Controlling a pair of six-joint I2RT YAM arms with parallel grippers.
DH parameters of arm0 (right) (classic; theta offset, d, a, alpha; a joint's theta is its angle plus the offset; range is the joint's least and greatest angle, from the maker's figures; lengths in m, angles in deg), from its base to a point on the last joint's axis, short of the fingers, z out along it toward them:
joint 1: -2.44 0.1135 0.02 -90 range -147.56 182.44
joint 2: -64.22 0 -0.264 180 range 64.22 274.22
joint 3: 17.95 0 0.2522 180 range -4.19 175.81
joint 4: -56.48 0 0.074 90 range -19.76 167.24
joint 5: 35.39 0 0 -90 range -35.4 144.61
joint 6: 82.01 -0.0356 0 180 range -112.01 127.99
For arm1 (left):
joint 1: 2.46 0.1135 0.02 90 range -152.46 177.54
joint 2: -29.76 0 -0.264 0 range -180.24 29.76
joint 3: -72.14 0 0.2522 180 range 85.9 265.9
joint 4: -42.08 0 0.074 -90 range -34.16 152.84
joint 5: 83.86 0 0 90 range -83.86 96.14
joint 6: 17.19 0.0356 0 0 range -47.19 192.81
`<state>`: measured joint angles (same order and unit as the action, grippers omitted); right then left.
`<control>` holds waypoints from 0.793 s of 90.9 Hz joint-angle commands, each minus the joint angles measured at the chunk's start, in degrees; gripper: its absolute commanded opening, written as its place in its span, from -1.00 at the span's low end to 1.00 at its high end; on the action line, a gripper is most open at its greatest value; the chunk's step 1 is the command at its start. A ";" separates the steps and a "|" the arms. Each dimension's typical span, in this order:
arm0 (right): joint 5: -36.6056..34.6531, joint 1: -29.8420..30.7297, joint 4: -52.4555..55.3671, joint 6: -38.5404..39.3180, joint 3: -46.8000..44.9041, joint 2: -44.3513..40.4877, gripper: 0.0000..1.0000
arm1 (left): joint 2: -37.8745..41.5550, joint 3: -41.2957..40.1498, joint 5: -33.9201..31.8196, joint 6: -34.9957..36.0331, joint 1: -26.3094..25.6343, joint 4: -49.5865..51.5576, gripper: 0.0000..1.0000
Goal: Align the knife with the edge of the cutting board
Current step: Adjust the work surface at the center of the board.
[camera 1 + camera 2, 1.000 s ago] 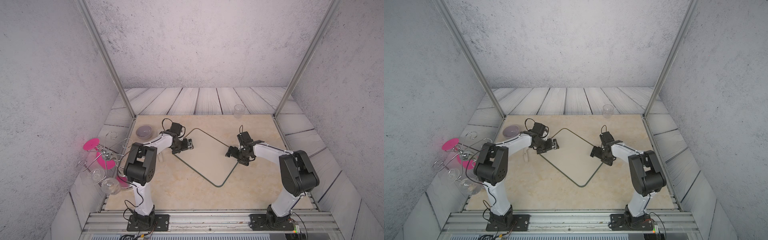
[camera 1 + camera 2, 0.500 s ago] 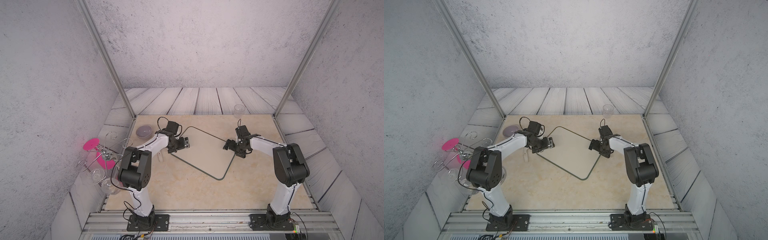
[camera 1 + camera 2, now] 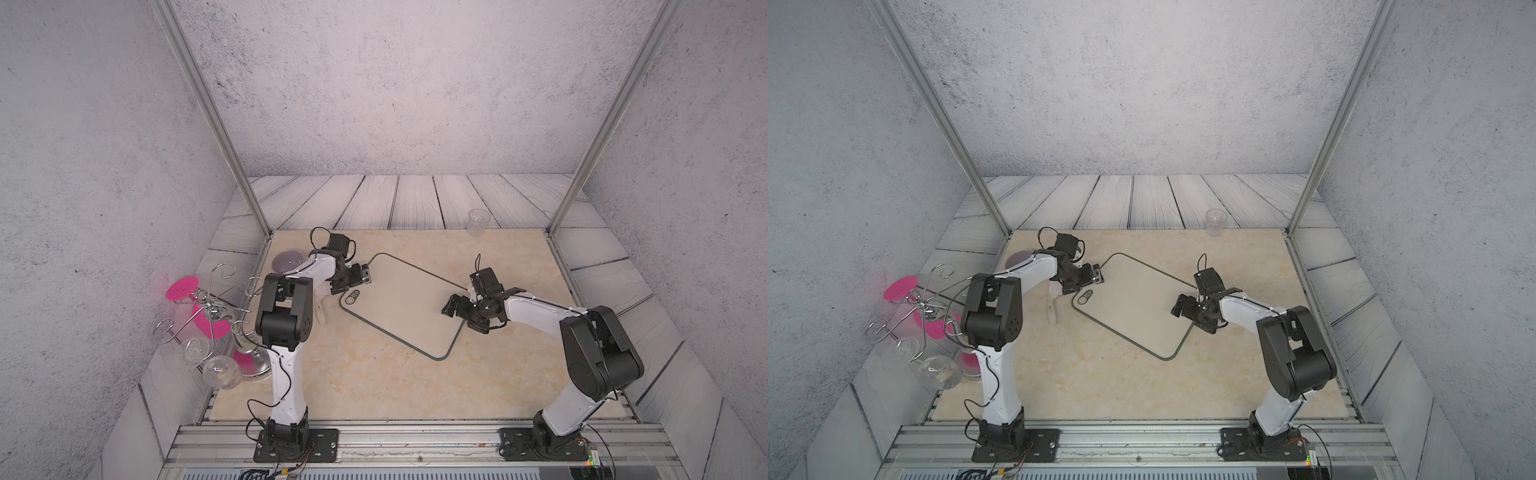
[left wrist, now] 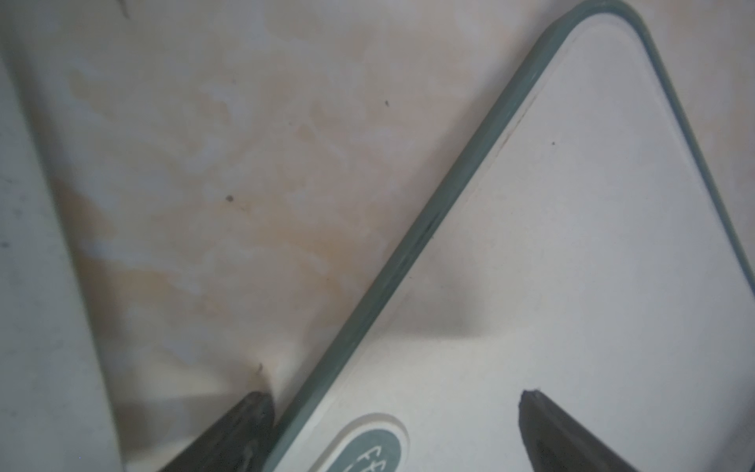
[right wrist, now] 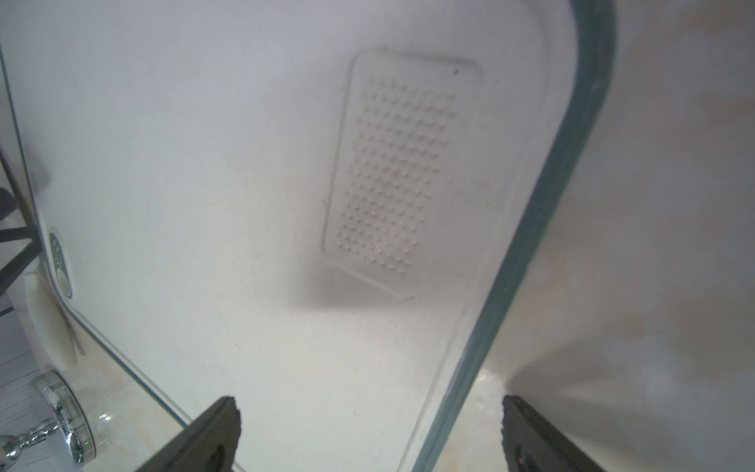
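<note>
One knife (image 3: 321, 311) lengthwise near-to-far, beside cutting board (image 3: 399, 303).

The cutting board (image 4: 572, 265) has a green oval badge (image 4: 369, 451) bearing pale letters. They are cropped and blurred. Nothing reads for certain.

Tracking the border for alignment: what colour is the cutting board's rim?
Dark green; the rim of the cutting board shows clearest in the right wrist view.

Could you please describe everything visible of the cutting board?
The cutting board is a pale beige rectangle with rounded corners, a dark green rim, a green oval at one corner and a dotted patch near the other end. It lies flat, diagonally, on the table; the left gripper and right gripper, open, straddle opposite edges.
</note>
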<state>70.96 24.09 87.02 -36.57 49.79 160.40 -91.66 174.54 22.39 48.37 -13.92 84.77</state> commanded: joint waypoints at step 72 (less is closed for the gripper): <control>3.84 -4.04 5.26 6.66 12.13 12.39 0.98 | 20.63 -27.47 -1.83 -10.68 -9.26 -4.81 1.00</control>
<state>71.40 19.31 90.75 -31.80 61.15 169.56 -73.04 148.35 17.49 40.37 -20.98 80.57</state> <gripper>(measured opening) 0.990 0.997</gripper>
